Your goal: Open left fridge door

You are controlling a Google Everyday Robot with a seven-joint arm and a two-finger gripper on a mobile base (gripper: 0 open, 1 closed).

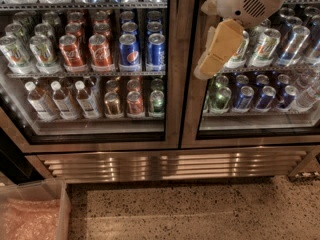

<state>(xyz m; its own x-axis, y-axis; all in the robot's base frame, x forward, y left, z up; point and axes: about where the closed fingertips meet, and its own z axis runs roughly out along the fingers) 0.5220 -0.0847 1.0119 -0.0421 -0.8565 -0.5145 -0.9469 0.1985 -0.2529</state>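
Note:
The left fridge door is a glass panel in a brushed steel frame. It fills the left and middle of the camera view and sits flush with its twin. Behind its glass stand rows of red, blue and green-white cans and small bottles. My gripper hangs from the white arm at the upper right. It is in front of the left edge of the right door, just right of the seam between the two doors. It holds nothing that I can see.
A ribbed steel grille panel runs under both doors. A clear plastic bin with pink wrap stands on the speckled floor at the lower left. A dark gap lies left of the fridge.

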